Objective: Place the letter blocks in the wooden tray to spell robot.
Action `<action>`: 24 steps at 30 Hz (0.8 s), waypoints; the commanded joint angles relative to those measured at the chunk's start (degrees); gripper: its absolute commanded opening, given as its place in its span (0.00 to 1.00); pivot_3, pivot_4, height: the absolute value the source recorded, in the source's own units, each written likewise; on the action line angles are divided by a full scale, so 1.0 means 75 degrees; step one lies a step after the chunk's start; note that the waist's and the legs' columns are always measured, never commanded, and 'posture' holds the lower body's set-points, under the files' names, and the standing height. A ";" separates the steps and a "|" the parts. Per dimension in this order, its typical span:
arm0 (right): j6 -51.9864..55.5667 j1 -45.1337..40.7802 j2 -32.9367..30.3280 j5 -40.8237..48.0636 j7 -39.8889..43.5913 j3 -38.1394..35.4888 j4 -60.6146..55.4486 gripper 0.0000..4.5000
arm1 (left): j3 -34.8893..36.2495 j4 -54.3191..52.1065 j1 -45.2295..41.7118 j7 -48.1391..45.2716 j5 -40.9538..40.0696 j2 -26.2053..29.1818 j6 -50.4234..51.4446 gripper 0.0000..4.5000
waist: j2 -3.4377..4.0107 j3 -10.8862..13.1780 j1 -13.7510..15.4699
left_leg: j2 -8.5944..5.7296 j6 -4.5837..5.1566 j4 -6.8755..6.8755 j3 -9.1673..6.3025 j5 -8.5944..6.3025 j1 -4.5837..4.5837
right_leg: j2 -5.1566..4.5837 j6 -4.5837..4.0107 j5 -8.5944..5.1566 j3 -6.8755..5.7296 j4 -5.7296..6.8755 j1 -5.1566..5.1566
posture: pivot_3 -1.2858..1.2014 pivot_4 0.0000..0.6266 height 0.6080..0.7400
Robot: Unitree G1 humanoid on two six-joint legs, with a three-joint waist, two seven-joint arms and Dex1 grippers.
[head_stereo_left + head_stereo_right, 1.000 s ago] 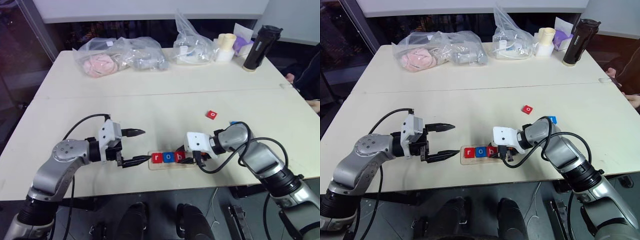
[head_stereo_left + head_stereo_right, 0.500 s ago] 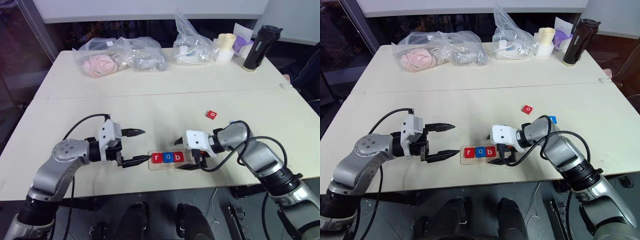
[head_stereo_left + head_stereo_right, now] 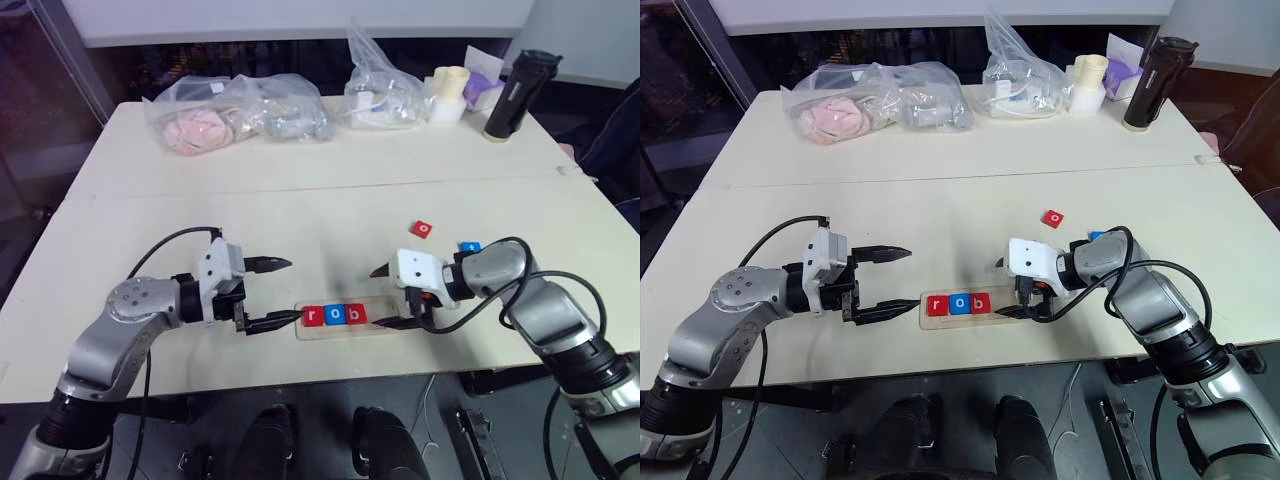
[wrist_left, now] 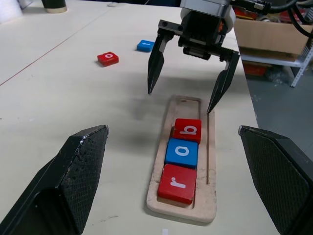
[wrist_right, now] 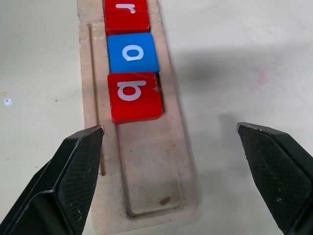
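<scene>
Pale cream tabletop (image 3: 330, 205) stretches ahead of me, with clear plastic bags (image 3: 240, 112) and a black bottle (image 3: 510, 96) along its far edge. Near my edge lies the long pale wooden tray (image 3: 345, 318), holding red r (image 4: 177, 183), blue o (image 4: 181, 152) and red b (image 4: 187, 130) tiles side by side. A red o tile (image 3: 424, 229) and a blue tile (image 3: 469, 246) sit loose beyond. My left gripper (image 3: 273, 293) hovers at the tray's left end, fingers spread and empty. My right gripper (image 3: 385, 297) angles down over the tray's right end, fingers wide apart, holding nothing.
</scene>
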 commanded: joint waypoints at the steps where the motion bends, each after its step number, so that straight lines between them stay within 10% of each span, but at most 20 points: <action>1: -0.0056 -0.0024 0.0046 0.0077 -0.0057 -0.0060 -0.0272 0.99 | 0.0045 -0.0050 -0.0138 -0.0021 -0.0010 0.0009 -0.0103 1.00 | 0.0000 0.0000 0.0001 | 0.0000 0.0000 0.0000 0.0000 0.0000 0.0000 | 0.0000 0.0000 0.0000 0.0000 0.0000 0.0000 | 0.52 0.24 0.98; 24: -0.0434 -0.0282 0.0641 -0.0204 -0.0301 0.0284 0.0302 0.99 | 0.0098 -0.0189 -0.0064 0.0046 -0.0043 0.0047 -0.0053 1.00 | 0.0000 0.0000 0.0001 | -0.0001 0.0000 0.0000 0.0000 0.0000 0.0000 | 0.0007 0.0000 0.0000 0.0000 0.0000 0.0000 | 0.52 0.24 0.98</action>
